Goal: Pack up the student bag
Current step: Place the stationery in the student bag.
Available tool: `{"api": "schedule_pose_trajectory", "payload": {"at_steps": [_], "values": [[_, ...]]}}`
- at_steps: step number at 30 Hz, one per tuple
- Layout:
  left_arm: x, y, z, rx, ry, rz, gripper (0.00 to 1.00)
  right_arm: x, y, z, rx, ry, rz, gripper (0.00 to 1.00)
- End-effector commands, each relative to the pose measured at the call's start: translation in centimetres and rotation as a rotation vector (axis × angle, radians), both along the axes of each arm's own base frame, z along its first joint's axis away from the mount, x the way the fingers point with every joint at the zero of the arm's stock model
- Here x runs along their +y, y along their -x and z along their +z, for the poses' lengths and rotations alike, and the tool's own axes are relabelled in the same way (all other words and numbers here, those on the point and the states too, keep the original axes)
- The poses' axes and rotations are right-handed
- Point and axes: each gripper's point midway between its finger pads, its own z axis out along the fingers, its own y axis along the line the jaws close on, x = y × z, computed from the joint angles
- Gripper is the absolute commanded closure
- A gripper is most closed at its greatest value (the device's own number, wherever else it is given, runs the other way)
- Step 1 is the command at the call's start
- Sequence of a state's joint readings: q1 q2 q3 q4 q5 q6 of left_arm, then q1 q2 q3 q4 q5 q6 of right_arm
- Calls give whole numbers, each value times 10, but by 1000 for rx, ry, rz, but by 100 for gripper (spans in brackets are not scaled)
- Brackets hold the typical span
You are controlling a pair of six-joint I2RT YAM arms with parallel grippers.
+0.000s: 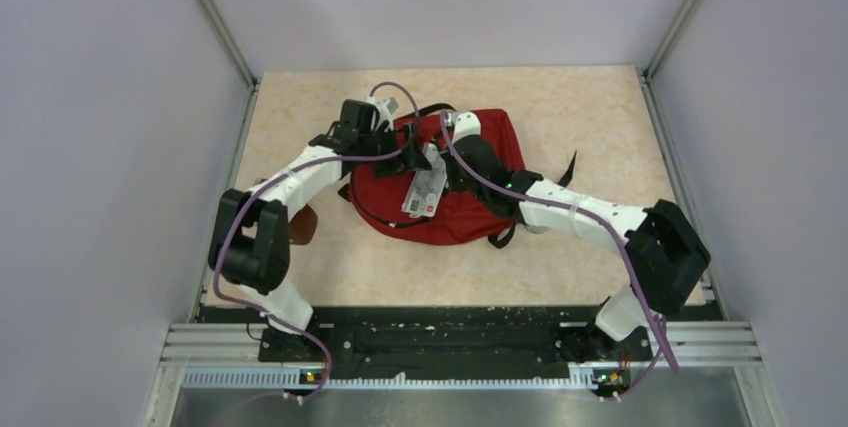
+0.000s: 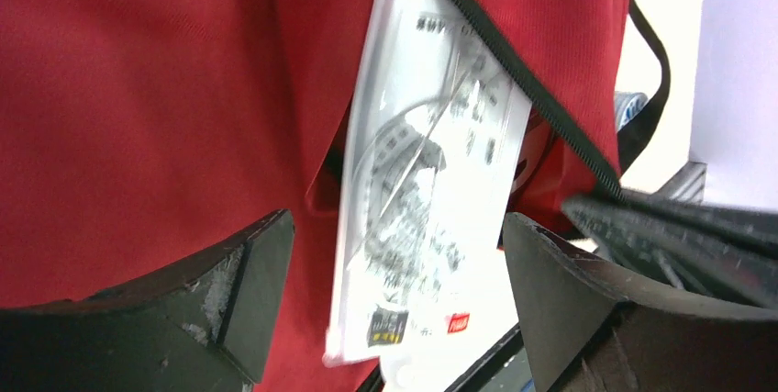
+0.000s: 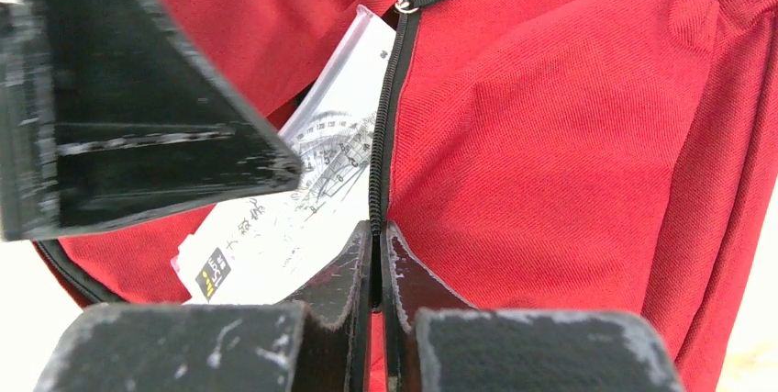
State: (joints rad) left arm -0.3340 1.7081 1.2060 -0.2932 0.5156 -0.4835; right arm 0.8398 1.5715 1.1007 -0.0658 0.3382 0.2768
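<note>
The student bag (image 1: 455, 219), a red backpack, lies mid-table with its black zipper (image 3: 381, 135) open. A clear flat packet (image 1: 424, 194) holding a white printed card and a protractor sticks out of the opening, its upper end tucked under the zipper edge. My left gripper (image 2: 396, 227) is open, one finger on each side of the packet (image 2: 431, 181) without touching it. My right gripper (image 3: 378, 231) is shut on the zipper edge of the bag (image 3: 569, 153), holding it up beside the packet (image 3: 294, 218). In the top view, the left gripper (image 1: 408, 142) and right gripper (image 1: 447, 147) meet over the bag.
A small brown pouch (image 1: 303, 225) lies on the table by the left arm's elbow. Black strap ends (image 1: 570, 169) trail from the bag's right side. Grey walls close in the table on the left, right and back. A left finger (image 3: 138, 135) fills the right wrist view's upper left.
</note>
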Motion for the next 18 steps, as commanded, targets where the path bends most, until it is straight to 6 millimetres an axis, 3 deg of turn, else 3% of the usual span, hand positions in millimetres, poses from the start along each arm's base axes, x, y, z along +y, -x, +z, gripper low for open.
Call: {"api": "schedule_pose_trajectory", "payload": {"at_steps": [1,7,11,18], "values": [[29,19,2,-59,-105,58,11,-2,-2,34,-61,-80,-10,100],[17,63,-5,-21,44,-20,11,-3,0,33,-58,-83,-9,100],[15,71,-15,17,93,-39,16,-4,3,37,-58,-93,-1,100],[0,74,-14,50,247,-79,33,-6,6,42,-59,-103,0,100]]}}
